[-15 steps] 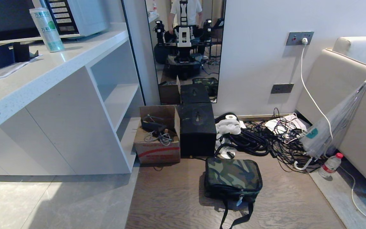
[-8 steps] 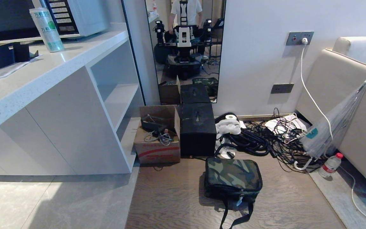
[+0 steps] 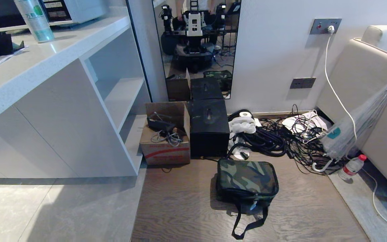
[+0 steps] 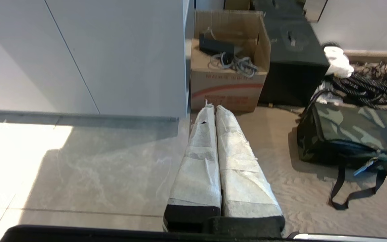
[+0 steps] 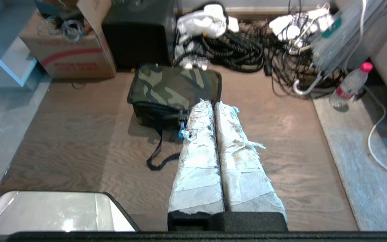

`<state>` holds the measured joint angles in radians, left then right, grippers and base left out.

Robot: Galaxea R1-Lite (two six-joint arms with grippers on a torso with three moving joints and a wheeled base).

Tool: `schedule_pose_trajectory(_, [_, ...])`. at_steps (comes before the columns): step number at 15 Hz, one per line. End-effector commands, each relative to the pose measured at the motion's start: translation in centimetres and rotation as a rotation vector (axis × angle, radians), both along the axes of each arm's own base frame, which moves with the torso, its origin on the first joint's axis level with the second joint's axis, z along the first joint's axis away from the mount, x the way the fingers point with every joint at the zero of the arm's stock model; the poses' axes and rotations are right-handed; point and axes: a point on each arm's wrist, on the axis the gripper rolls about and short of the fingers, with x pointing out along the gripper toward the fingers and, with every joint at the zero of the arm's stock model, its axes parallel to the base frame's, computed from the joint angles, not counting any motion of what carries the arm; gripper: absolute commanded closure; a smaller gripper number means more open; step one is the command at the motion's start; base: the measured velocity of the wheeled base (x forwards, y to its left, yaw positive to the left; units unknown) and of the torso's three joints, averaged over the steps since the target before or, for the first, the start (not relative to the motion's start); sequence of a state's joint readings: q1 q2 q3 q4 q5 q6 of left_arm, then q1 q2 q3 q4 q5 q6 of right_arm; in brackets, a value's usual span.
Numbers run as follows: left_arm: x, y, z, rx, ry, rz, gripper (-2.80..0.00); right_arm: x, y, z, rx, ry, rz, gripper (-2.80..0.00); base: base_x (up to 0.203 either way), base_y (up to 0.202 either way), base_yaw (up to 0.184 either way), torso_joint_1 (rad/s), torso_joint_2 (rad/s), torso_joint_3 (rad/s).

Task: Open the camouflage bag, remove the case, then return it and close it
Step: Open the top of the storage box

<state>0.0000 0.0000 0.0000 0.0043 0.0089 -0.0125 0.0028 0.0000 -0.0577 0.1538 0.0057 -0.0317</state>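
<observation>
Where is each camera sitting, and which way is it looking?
Head view: up on the robot's head, looking forward and down at the camouflage bag; neither arm shows directly.
Left wrist view: behind the left pincer, shut, facing the cardboard box.
Right wrist view: behind the right pincer, shut, above the floor near the bag.
All three share the bag and the black cube box.

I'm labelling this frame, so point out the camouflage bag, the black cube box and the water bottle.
camouflage bag [image 3: 247, 177], head view, top panel.
black cube box [image 3: 209, 134], head view, front face.
water bottle [image 3: 350, 167], head view, its body.
</observation>
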Motion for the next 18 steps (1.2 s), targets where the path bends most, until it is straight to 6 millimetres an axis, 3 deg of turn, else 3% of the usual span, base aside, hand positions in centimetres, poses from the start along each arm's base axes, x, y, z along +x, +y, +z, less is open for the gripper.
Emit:
schedule_pose_trajectory(1, [0.00, 0.00, 0.00, -0.001, 0.000, 0.000, 0.00, 0.01, 0.00, -0.01, -0.001, 0.003, 0.001, 0.00, 0.000, 0.000, 0.000, 0.002, 0.00, -0.193])
schedule_pose_trajectory(18, [0.00, 0.00, 0.00, -0.001, 0.000, 0.000, 0.00, 0.01, 0.00, 0.01, -0.001, 0.002, 0.001, 0.00, 0.000, 0.000, 0.000, 0.002, 0.00, -0.198])
